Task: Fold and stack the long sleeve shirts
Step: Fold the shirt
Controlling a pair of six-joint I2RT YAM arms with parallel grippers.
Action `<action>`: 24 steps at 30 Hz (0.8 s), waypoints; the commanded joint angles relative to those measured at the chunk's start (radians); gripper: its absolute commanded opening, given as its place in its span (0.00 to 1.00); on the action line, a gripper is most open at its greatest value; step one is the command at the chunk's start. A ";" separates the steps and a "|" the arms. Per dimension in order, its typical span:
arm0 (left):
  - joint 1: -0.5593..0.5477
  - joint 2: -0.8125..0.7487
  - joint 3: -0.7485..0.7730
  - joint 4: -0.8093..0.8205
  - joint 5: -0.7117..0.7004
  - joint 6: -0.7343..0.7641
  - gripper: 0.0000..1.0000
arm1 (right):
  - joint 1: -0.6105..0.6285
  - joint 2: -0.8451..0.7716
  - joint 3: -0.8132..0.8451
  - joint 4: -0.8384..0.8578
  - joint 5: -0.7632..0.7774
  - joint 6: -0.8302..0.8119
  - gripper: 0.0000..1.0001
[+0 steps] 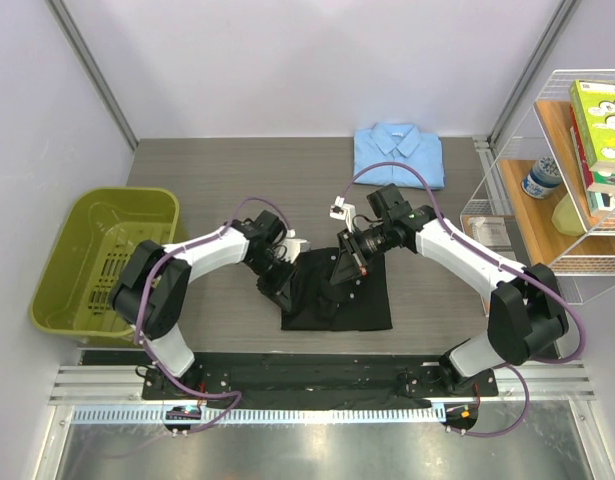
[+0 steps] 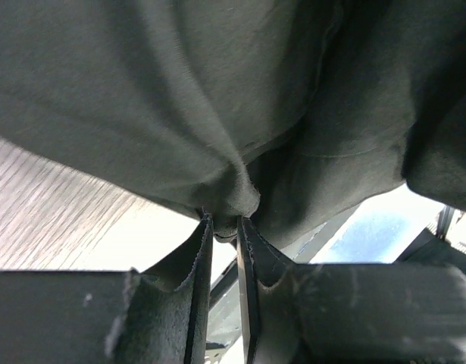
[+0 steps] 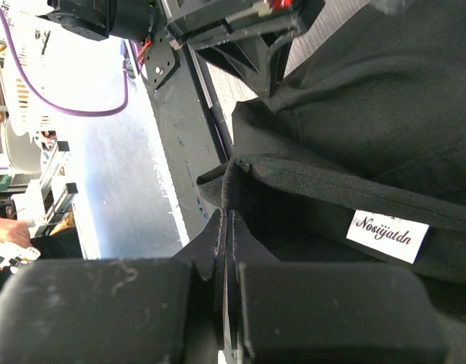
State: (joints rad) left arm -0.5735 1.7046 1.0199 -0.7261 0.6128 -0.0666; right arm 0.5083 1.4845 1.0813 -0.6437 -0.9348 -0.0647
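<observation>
The black long sleeve shirt [image 1: 339, 300] lies partly folded on the table between the two arms, its upper edge lifted. My left gripper [image 1: 279, 283] holds its left side; in the left wrist view the jaws [image 2: 223, 218] pinch a bunch of the dark cloth [image 2: 179, 91] hanging above the table. My right gripper [image 1: 339, 275] holds the upper middle; in the right wrist view it [image 3: 227, 212] is shut on the collar edge of the black shirt [image 3: 369, 98], near a white label [image 3: 387, 235]. The light blue long sleeve shirt [image 1: 397, 152] lies folded at the back of the table.
A green bin [image 1: 102, 262] stands at the left edge of the table. A wire shelf [image 1: 577, 170] with books and a bottle stands at the right. The left arm's gripper body [image 3: 240, 30] is close to my right gripper.
</observation>
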 commanded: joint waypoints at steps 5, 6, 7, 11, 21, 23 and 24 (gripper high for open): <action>-0.038 0.085 0.051 0.030 -0.041 -0.033 0.17 | 0.002 0.002 0.051 0.044 -0.025 0.023 0.01; -0.045 0.113 0.055 0.027 -0.056 -0.036 0.17 | 0.002 0.003 0.054 0.045 -0.025 0.031 0.01; -0.057 0.125 0.060 0.027 -0.068 -0.039 0.17 | 0.002 0.002 0.058 0.049 -0.027 0.035 0.01; -0.081 0.191 0.075 0.013 -0.099 -0.042 0.17 | 0.002 0.008 0.078 0.087 -0.027 0.077 0.01; 0.050 0.098 0.101 -0.022 0.042 -0.032 0.32 | 0.002 0.043 0.103 0.193 0.017 0.152 0.01; 0.092 0.056 0.106 -0.035 0.092 -0.030 0.38 | 0.002 0.048 0.098 0.206 0.028 0.154 0.01; 0.134 0.044 0.111 -0.042 0.119 -0.026 0.39 | 0.002 0.049 0.094 0.211 0.031 0.154 0.01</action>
State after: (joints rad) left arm -0.5468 1.8462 1.1156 -0.7685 0.6430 -0.1120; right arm 0.5083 1.5272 1.1477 -0.4957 -0.9188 0.0715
